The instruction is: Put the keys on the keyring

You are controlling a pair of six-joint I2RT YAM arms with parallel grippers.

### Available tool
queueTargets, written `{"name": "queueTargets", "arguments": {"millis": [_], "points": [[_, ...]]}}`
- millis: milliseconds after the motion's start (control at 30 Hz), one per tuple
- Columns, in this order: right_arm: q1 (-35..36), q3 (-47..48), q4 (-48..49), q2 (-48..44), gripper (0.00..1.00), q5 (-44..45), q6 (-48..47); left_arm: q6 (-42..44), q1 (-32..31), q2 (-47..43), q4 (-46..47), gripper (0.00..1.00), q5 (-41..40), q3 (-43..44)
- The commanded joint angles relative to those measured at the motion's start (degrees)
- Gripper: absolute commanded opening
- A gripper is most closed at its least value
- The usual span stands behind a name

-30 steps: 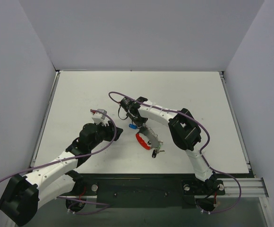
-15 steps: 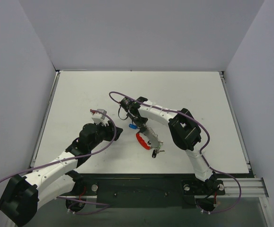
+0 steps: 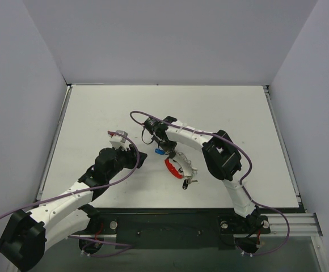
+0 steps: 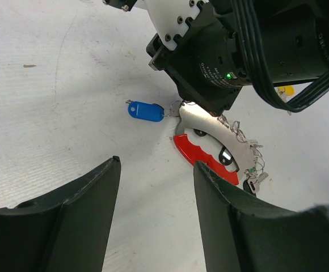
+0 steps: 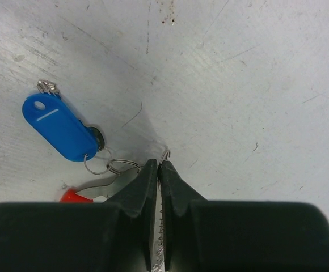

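The keyring (image 4: 203, 157) is a loop, part red and part silvery, lying on the table at centre (image 3: 173, 168). A blue tag (image 4: 145, 110) on small rings lies just left of it. A black-headed key (image 4: 254, 182) lies at its right end, and a yellow cap (image 4: 289, 89) shows behind the right arm. My right gripper (image 5: 159, 164) is shut on a thin silvery chain whose end loop (image 5: 165, 153) pokes out at the fingertips; the blue tag (image 5: 59, 127) lies to its left. My left gripper (image 4: 156, 164) is open and empty, just short of the keyring.
The white table (image 3: 96, 113) has grey walls on three sides. The right arm's wrist (image 4: 249, 51) hangs low over the keyring's far side. Purple cables (image 3: 241, 153) loop beside both arms.
The keyring has shifted very slightly to the right. The left arm has stayed almost still.
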Motion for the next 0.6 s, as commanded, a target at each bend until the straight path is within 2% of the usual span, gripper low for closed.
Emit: {"name": "queueTargets", "arguments": {"millis": [0, 267, 433, 567], "points": [[0.4, 0.8, -2.0, -4.8, 0.0, 0.4, -3.0, 0.9, -0.2, -1.2, 0.8, 0.64, -0.6, 0.5], [-1.3, -0.7, -0.7, -11.2, 0.0, -5.4, -4.2, 0.9, -0.2, -2.9, 1.1, 0.64, -0.5, 0.3], [-4.4, -2.7, 1.4, -15.2, 0.0, -15.6, -3.7, 0.7, -0.2, -4.3, 3.1, 0.64, 0.0, -0.5], [-8.1, -5.4, 3.5, -18.1, 0.0, -25.5, -4.9, 2.2, -0.1, -7.5, 11.0, 0.64, 3.8, -4.0]]}}
